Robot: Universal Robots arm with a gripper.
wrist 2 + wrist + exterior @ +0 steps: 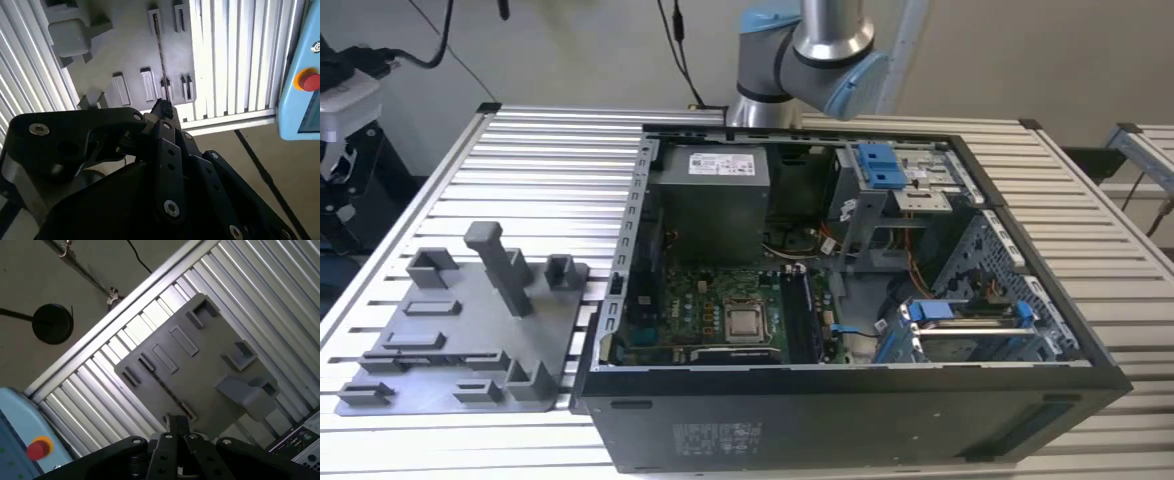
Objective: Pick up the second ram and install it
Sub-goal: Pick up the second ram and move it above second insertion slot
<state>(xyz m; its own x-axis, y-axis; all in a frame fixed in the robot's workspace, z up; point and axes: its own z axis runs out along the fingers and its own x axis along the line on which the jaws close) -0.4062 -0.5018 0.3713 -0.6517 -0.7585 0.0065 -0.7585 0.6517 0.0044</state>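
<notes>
Standing on its long edge, the second ram shows in both wrist views as a thin dark strip across the grey fixture tray. It appears seated between the inner pair of end holders, though this is not certain. The gripper hangs well above the tray and points straight down. Its tip is in line with the strip and overlaps the strip's near end, but the claw is closed and has no hold on the module. In the exterior view the arm rises behind the open computer case and leaves the frame upward; the tray lies on the slatted table at that view's left of the case. Assessment of the module: light, stiff and thin, a brittle board that will not tolerate bending or twisting. It is likely to pivot if held off-centre. Recommended hold is across the two flat faces near mid-length of the upper edge, with modest force, clear of the contact edge that must enter the slot on the motherboard
</notes>
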